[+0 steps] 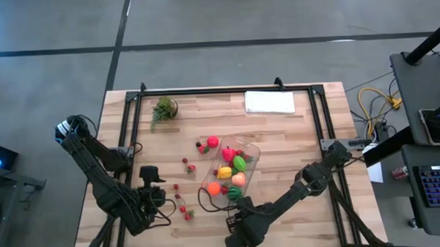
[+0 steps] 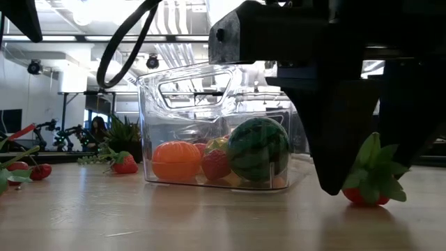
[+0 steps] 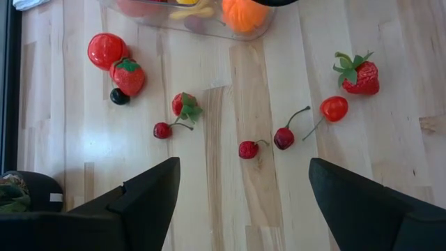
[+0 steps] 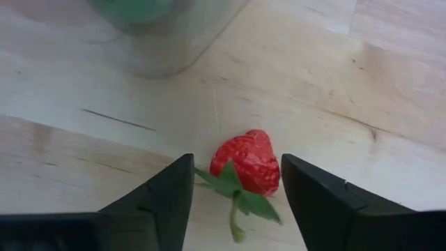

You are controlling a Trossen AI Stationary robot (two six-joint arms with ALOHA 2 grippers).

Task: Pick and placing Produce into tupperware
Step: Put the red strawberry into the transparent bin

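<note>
The clear tupperware [image 1: 253, 149] stands mid-table and holds several Produce pieces, among them an orange [image 2: 176, 161] and a watermelon [image 2: 258, 148]. Just past its near end a red strawberry [image 4: 245, 162] with green leaves lies on the wood. My right gripper [image 4: 237, 174] points down over it, open, one finger on either side. My left gripper [image 3: 244, 188] hovers open at the near left, above loose cherries [image 3: 282, 136] and small strawberries [image 3: 185, 106]. A red tomato [image 3: 106, 50] and a strawberry [image 3: 129, 75] lie beside the tub. My right gripper stands astride the strawberry's body [image 4: 268, 167] from above. One finger [image 4: 306, 188] is right at the fruit's side, and a narrow gap shows at the other. Whether it touches I cannot tell. The strawberry rests on the table.
A leafy potted plant [image 1: 163, 108] and a flat white sheet [image 1: 269, 101] sit at the far edge. Black frame rails [image 1: 132, 119] run along both sides of the table. More small red pieces [image 1: 188, 166] are scattered left of the tub. Bare wood lies at the near right.
</note>
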